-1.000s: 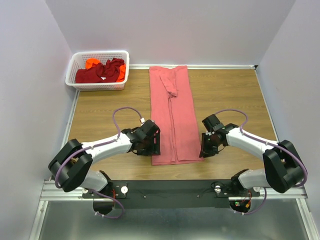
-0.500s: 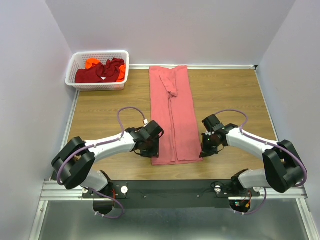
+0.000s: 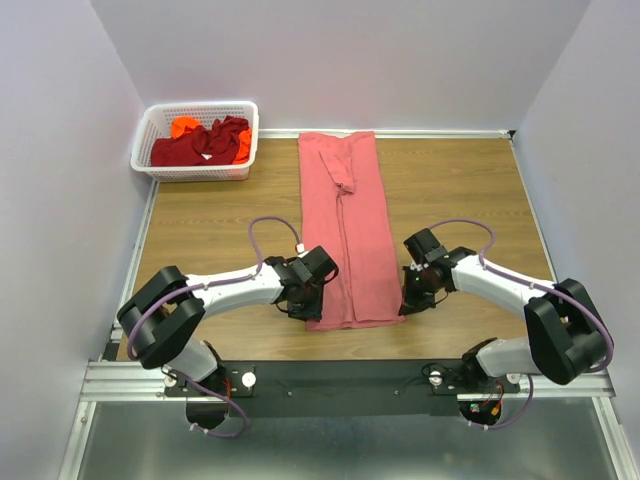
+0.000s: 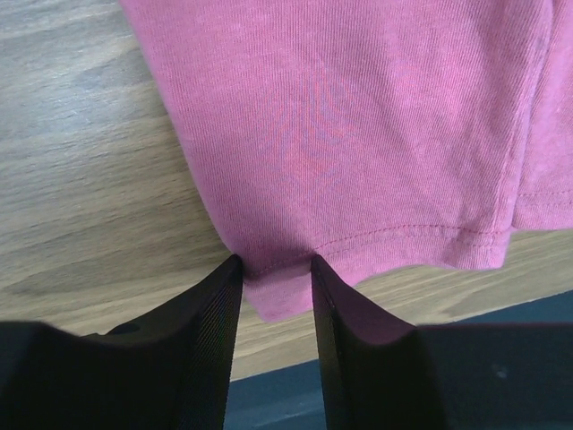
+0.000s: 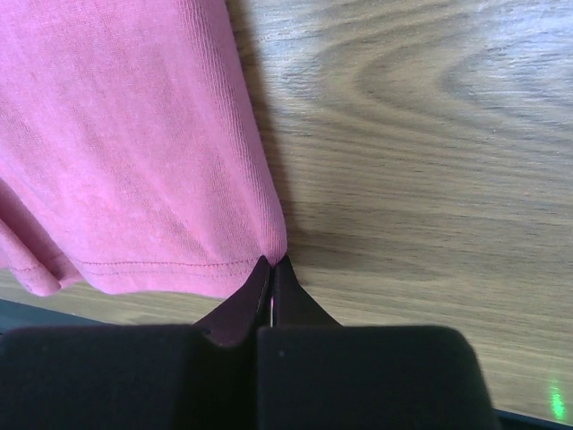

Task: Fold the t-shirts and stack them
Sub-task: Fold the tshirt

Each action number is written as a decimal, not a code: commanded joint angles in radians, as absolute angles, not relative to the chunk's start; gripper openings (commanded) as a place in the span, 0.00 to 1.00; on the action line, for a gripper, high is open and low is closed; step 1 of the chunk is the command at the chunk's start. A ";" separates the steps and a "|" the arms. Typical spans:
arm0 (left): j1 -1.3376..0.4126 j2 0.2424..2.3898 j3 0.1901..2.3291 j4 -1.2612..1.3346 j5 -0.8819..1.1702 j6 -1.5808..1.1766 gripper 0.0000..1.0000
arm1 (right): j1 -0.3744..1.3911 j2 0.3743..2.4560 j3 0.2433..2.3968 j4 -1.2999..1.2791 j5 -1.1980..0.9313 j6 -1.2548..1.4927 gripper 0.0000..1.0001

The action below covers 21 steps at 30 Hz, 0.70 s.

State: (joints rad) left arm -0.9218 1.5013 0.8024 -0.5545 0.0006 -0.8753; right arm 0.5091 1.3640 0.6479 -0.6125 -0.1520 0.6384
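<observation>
The large salmon-pink t-shirt lies as a long narrow folded strip down the middle of the table. My left gripper is at its near left corner. In the left wrist view the jaws stand open with the hem corner of the shirt between them. My right gripper is at the near right corner. In the right wrist view it is shut on the hem corner of the shirt. A dark red t-shirt and a bright orange one lie crumpled in the basket.
The white lattice basket stands at the far left corner of the wooden table. The table's near edge and a black rail run just below the shirt's hem. Grey walls close in the left, right and back.
My left gripper has moved slightly toward the table's near edge, still at the shirt's near left hem corner. The right gripper and the shirt have stayed put.
</observation>
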 commanded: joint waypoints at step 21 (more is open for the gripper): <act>-0.951 1.453 0.819 -0.699 -0.040 -0.893 0.00 | 0.508 1.319 0.722 -0.689 -0.198 0.621 0.01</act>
State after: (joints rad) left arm -0.9596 1.4963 0.8131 -0.6308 -0.0513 -0.9195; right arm 0.5087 1.3434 0.6514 -0.6426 -0.1814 0.6350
